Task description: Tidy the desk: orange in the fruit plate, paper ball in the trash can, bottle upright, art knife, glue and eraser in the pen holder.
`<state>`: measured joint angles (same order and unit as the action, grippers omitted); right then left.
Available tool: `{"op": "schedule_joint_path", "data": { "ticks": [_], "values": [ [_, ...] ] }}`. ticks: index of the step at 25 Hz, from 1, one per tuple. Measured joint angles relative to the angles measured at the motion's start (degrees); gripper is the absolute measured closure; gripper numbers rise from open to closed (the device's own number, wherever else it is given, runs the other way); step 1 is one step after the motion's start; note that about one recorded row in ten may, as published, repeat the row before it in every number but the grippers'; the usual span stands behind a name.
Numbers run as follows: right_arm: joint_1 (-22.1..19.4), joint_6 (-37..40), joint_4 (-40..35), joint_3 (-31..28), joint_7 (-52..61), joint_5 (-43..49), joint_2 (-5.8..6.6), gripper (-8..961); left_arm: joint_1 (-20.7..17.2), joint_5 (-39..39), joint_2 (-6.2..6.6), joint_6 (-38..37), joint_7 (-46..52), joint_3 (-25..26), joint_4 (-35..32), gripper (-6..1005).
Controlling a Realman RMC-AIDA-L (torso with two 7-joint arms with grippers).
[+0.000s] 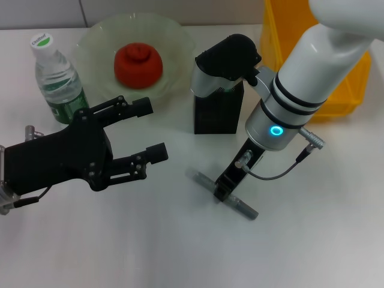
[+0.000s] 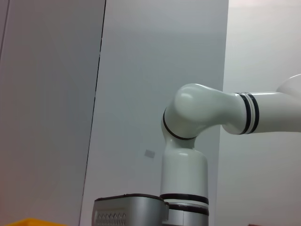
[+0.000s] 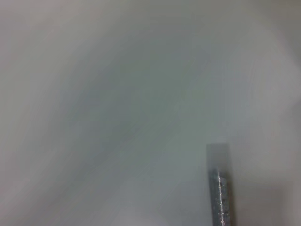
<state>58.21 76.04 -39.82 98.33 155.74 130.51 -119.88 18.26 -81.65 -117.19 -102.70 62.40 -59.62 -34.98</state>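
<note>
A grey art knife (image 1: 207, 182) lies flat on the white table in front of the black pen holder (image 1: 217, 113). My right gripper (image 1: 224, 191) is down over the knife's middle, at table height. One end of the knife (image 3: 219, 186) shows in the right wrist view. The orange (image 1: 138, 65) sits in the pale fruit plate (image 1: 174, 36). The water bottle (image 1: 57, 78) stands upright at the far left. My left gripper (image 1: 153, 129) is open and empty, hovering left of centre, in front of the plate. Glue, eraser and paper ball are not visible.
A yellow trash can (image 1: 342, 90) stands at the back right, behind my right arm (image 1: 312, 78). The left wrist view shows the wall, my right arm and a bit of the trash can's edge.
</note>
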Motion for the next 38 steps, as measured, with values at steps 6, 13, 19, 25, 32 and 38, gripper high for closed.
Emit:
{"op": "schedule_joint_path", "data": {
  "ticks": [6, 13, 19, 25, 32, 38],
  "values": [
    [0.0, 0.0, 0.2, 0.2, 0.0, 0.0, 0.0, 800, 0.1, 0.0, -0.06, 0.1, 0.0, 0.0, 0.0, 199],
    [0.0, -0.3, -0.3, 1.7, 0.0, 0.0, 0.0, 801, 0.2, 0.0, -0.06, 0.1, -0.1, 0.0, 0.0, 199],
    [-1.6, -0.2, -4.3, 1.4, 0.0, 0.0, 0.04, 806, 0.2, 0.0, -0.06, 0.2, -0.2, 0.0, 0.0, 199],
    [-6.3, -0.2, -11.5, -0.8, -0.2, 0.2, 0.43, 813, -0.2, 0.0, -0.06, 0.2, -0.2, 0.1, 0.0, 199],
    [-21.6, -2.5, -27.2, -13.6, -9.9, -6.7, 0.45, 815, -0.3, 0.1, -0.05, 0.2, -0.2, 0.1, 0.0, 198],
    [-30.9, -3.7, -21.3, -22.8, -39.4, -36.9, 0.51, 820, -0.4, 0.1, -0.17, 0.1, -0.2, 0.1, 0.0, 198]
  ]
}}
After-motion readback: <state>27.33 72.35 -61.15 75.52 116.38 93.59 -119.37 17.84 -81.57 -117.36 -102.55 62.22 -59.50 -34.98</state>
